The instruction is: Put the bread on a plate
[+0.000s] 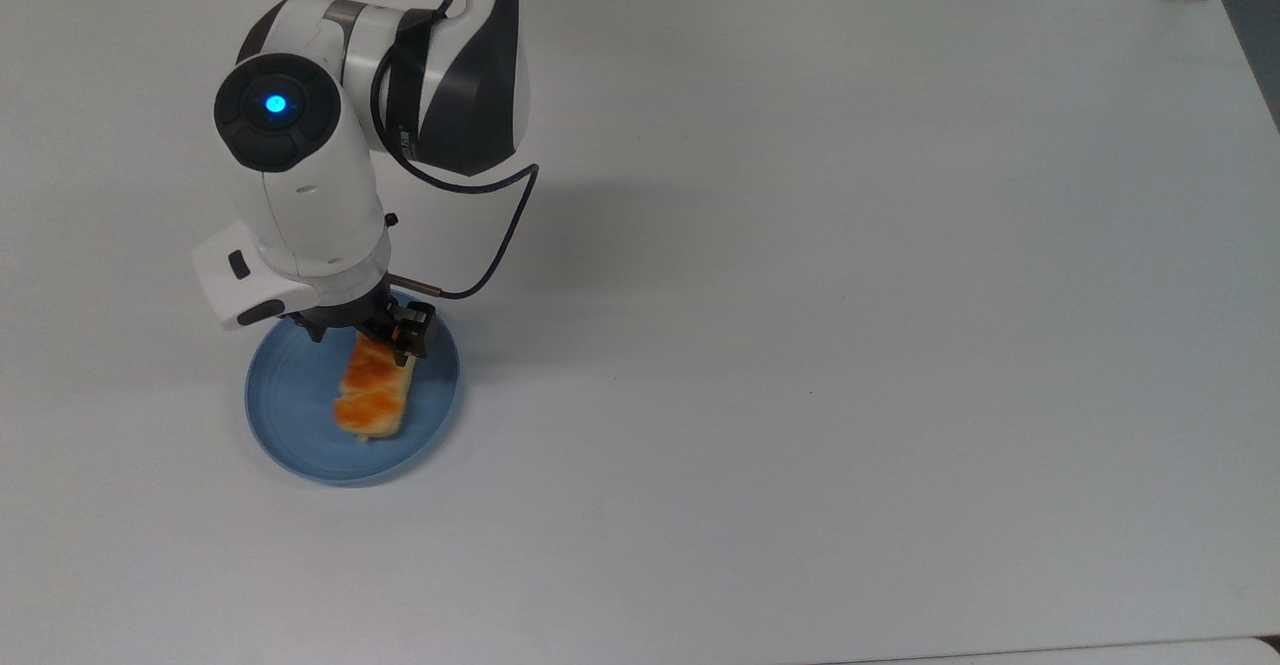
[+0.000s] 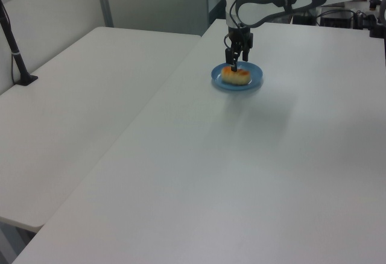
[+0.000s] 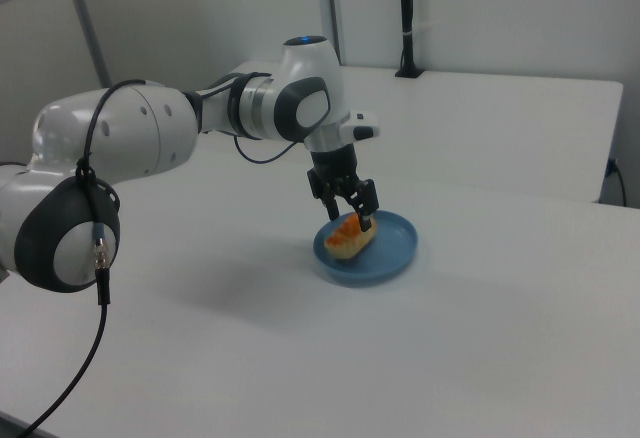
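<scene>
**Bread lay on the plate, with the fingers close around its far end**

The bread (image 1: 373, 395) lay flat on the plate (image 1: 290, 415), glazed side up, a little toward the top view's right of the plate's middle. In the left view it (image 2: 236, 76) rested inside the rim, and no part hung over the edge. The plate (image 3: 395, 248) stood on the white table (image 1: 850, 295).

The gripper (image 1: 378, 335) hung over the far end of the bread, fingers pointing down. In the right view its (image 3: 349, 210) fingers stood spread, one on each side of the roll's end, and they seemed not to press it.

The risk was probably in the withdrawal. If a finger touched the glazed top while rising, the light bread could be tipped or dragged toward the rim. A sideways move before lifting could push the roll, or shift the light plate on the smooth table. A straight lift seemed the safer way.
</scene>
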